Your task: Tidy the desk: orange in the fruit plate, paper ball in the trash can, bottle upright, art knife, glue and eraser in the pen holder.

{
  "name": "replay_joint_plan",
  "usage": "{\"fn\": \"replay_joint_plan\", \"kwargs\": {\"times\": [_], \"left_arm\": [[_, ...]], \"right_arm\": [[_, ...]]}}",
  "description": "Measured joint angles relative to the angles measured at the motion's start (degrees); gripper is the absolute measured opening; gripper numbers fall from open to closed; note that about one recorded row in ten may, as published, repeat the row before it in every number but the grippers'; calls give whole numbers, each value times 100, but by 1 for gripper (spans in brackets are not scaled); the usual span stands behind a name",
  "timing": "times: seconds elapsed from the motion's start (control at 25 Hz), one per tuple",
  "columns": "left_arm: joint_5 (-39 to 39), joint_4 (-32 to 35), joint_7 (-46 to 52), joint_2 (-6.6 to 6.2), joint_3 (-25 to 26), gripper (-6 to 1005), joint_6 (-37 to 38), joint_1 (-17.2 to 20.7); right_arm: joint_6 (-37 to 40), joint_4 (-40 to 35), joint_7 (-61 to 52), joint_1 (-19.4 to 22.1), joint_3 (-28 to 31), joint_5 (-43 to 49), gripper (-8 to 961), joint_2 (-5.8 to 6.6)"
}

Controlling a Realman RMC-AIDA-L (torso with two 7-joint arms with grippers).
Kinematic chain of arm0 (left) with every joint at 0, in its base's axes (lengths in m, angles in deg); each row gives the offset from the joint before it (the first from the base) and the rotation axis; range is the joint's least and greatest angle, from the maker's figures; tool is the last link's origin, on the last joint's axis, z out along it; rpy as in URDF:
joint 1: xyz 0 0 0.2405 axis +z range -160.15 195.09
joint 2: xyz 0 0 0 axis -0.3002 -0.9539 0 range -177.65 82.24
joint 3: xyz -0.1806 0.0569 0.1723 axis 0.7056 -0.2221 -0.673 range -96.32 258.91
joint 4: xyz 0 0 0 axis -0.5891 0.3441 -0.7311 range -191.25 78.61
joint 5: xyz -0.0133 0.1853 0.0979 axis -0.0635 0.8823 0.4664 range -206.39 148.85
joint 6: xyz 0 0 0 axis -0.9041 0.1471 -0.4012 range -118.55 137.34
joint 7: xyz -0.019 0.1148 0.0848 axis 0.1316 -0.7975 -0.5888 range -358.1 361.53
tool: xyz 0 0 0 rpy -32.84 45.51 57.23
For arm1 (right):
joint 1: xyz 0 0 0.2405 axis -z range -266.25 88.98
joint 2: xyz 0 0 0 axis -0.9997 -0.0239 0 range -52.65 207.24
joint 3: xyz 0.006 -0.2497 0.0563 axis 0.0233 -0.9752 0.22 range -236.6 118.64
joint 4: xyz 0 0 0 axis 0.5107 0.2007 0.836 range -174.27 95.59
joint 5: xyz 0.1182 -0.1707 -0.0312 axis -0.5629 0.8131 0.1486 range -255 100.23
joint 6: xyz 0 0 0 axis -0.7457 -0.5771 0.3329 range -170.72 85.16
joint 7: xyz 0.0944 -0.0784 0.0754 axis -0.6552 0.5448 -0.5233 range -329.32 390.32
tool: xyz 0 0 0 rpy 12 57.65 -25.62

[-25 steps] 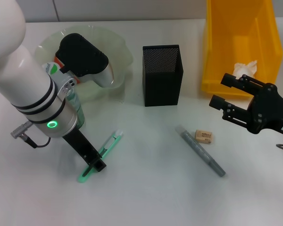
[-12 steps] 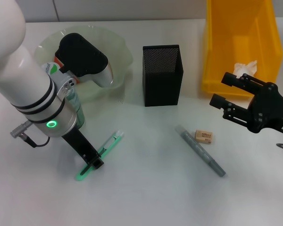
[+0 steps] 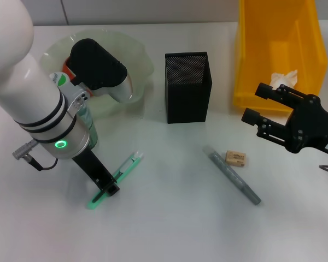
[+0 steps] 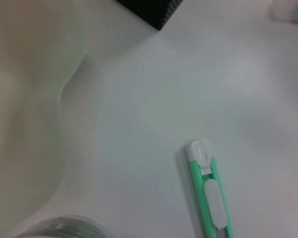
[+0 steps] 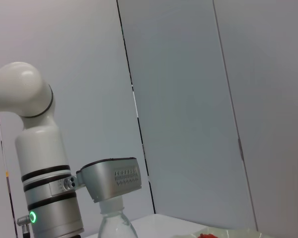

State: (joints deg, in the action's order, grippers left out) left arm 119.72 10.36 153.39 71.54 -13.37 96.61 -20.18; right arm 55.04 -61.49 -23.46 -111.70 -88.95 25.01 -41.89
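art knife (image 3: 117,180) lying diagonal, left pincer (image 3: 106,190) astride

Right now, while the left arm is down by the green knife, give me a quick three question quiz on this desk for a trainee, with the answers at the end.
1. True or false: the paper ball already lies in the yellow trash can.
2. Which item lies closest to the eraser? A) art knife B) grey glue stick C) bottle
3. Fill in: the left gripper is down at the ___ knife.

Key
1. True. The right gripper hovers open just in front of the can, holding nothing.
2. B. The stick lies beside the eraser, in front of the black pen holder.
3. Green. Its fingers are at the knife's near end; a firm grip is not clear.
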Motion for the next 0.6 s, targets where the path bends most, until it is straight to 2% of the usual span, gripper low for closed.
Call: {"fn": "replay_joint_plan", "kwargs": {"times": [0.2,0.44,0.6], "left_arm": [[33,-21,2,-4,0,384,0,-10],[41,-15,3,-6,6,236,4,-14],[39,-14,-1,-6,13,227,4,-22]], "right_arm": [[-3,0,0,2,0,0,686,0],[-7,0,0,4,0,0,686,0],[-11,0,0,4,0,0,686,0]]}}
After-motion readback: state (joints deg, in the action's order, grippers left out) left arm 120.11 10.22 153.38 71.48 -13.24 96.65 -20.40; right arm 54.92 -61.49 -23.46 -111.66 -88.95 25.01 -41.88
